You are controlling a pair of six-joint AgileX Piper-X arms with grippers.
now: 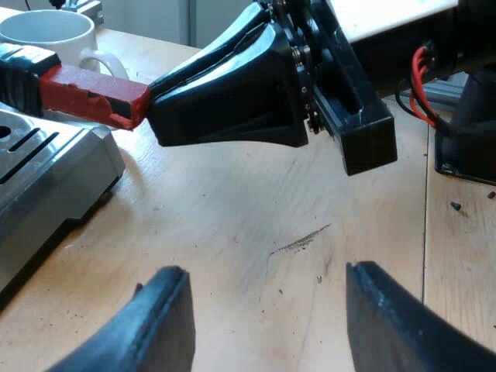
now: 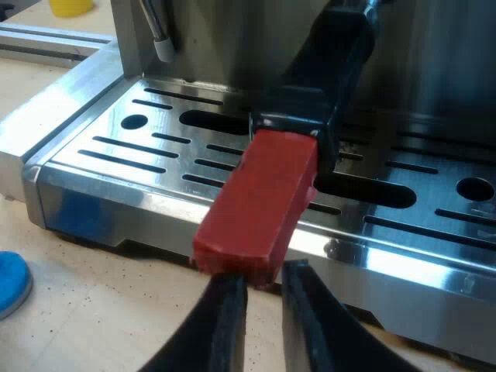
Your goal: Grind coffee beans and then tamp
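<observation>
Holder [image 2: 322, 93]: its dark handle reaches out from the espresso machine's [image 2: 434, 62] front over the drip tray [image 2: 70, 167]; its red end [image 2: 260, 198] is right at the right gripper's [image 2: 263, 302] tips.
Right gripper: pressed nearly together, tips against the red end.
Left gripper [image 1: 263, 310]: spread wide above the table [image 1: 256, 209], the right gripper ahead.
Blue tamper [image 2: 12, 283]: beside the right gripper.
Mug [image 1: 46, 35]: beyond the red end.

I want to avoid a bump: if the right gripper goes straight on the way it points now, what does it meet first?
The red end of the holder's handle, directly ahead of the right gripper; whether they already touch is unclear.
</observation>
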